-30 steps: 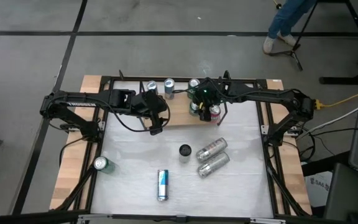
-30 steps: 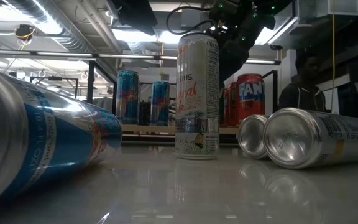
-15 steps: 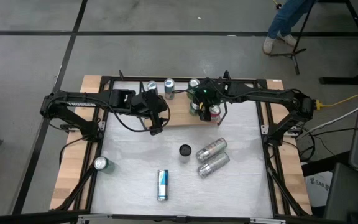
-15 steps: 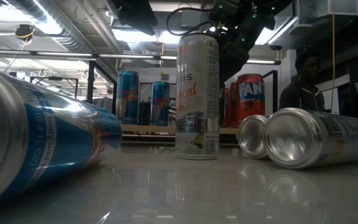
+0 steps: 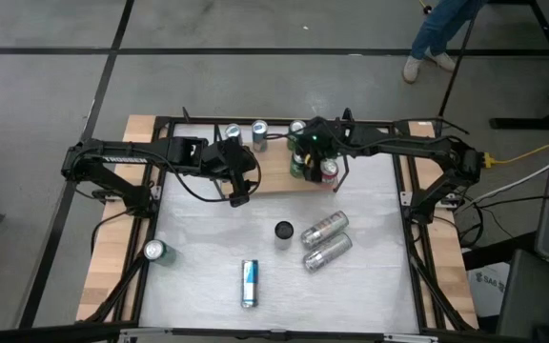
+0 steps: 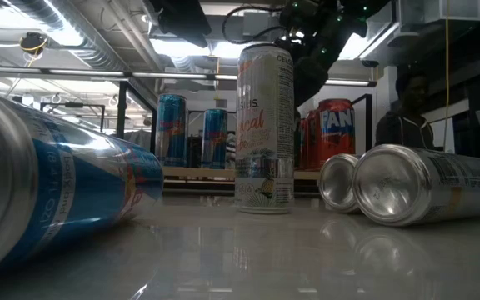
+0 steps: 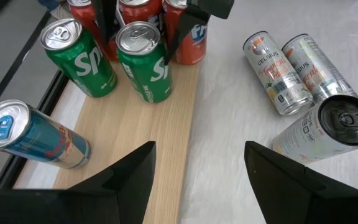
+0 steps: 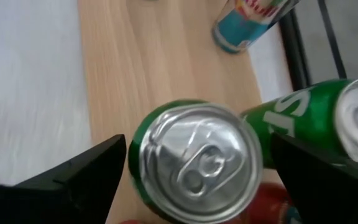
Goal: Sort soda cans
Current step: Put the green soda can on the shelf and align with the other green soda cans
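Since a second ago the right gripper point(image 8: 194, 168) has spread its jaws wide around a green can point(image 8: 194, 163), silver top up, standing upright on the wooden board point(image 8: 160, 68) beside another green can point(image 8: 303, 121). Nearby, the left gripper point(image 7: 197, 165) hangs open, empty.

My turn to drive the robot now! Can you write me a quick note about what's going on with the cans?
Right claw: open, straddling a green can standing on the wooden board, apparently just set down.
Left claw: open, empty, hovering near the board.
Done: green cans, red cans and two blue cans stand on the board.
Left: two silver cans lying down, one blue can lying, an upright white can, one green can.
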Controlling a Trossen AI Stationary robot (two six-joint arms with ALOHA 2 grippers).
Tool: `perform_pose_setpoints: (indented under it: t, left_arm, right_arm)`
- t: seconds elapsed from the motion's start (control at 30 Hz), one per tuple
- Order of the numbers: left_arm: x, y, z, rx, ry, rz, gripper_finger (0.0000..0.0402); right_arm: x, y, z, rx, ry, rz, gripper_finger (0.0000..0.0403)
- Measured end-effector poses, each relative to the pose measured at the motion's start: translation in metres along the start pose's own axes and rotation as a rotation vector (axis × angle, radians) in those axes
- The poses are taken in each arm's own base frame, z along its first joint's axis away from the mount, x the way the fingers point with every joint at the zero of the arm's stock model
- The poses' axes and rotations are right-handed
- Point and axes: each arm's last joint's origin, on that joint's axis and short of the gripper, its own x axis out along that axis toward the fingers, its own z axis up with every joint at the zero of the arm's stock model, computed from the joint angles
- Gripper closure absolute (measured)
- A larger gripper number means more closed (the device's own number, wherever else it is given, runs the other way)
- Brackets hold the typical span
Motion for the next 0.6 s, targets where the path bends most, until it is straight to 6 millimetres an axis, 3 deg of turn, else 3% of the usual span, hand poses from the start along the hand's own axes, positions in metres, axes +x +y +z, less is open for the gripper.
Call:
perform_pose_setpoints:
  t: [0.4, 0.6]
  left_arm:
    - [0.000, 0.000, 0.000, -0.002, 0.000, 0.000, 0.0163]
    - [0.000, 0.000, 0.000, -0.003, 0.000, 0.000, 0.0163]
  right_arm:
    - [-0.022, -0.004, 0.012, 0.007, 0.058, 0.020, 0.0015]
    - [-0.033, -0.006, 0.023, 0.099, 0.015, 0.042, 0.0015]
